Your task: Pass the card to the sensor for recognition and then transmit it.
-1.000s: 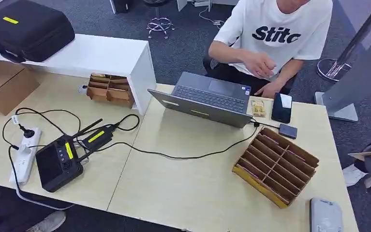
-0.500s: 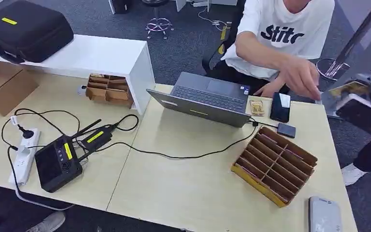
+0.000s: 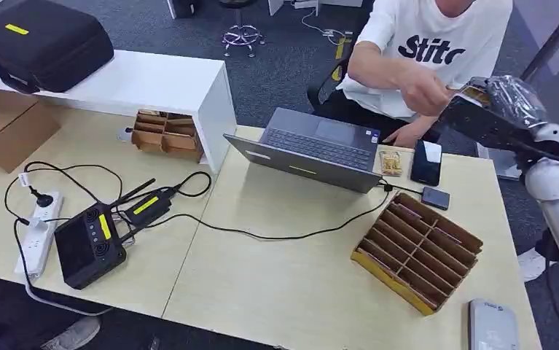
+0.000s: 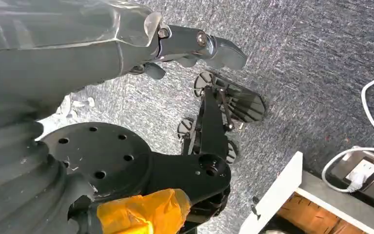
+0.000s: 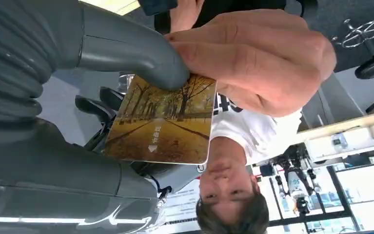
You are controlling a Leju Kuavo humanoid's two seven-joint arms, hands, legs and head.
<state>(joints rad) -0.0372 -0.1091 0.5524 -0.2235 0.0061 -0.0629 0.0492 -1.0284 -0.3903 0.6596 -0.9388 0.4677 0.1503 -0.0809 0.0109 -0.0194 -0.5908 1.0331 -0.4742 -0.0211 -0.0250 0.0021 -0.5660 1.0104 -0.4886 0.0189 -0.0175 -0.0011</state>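
Two hands are meeting at the card [image 5: 163,122]: the right robot hand [image 3: 489,113] is pinching it under its thick grey thumb, and a person's hand [image 5: 258,58] is gripping the same card along one edge. The card, printed with an autumn tree avenue, is being held up in the air beyond the far right corner of the worktop [image 3: 291,284], in front of the seated person in the white T-shirt [image 3: 436,44]. From the head view the silver right arm is reaching up along the right side, and the person's hand [image 3: 423,91] is touching the robot hand there.

The left robot hand [image 4: 194,46] is hanging over grey carpet, its dark fingers lying loosely apart with nothing in them.

On the worktop, an open laptop [image 3: 305,149] is sitting near the far edge. A phone [image 3: 425,162] is lying just beside it, with a small dark box [image 3: 435,197] near the phone. A cardboard divider tray [image 3: 416,250] is resting on the right half, and a pale grey device [image 3: 492,326] is lying at the near right corner; whether that is the sensor I cannot tell. A black controller [image 3: 89,246] and a white power strip [image 3: 37,232] are lying on the left half, joined by cables.
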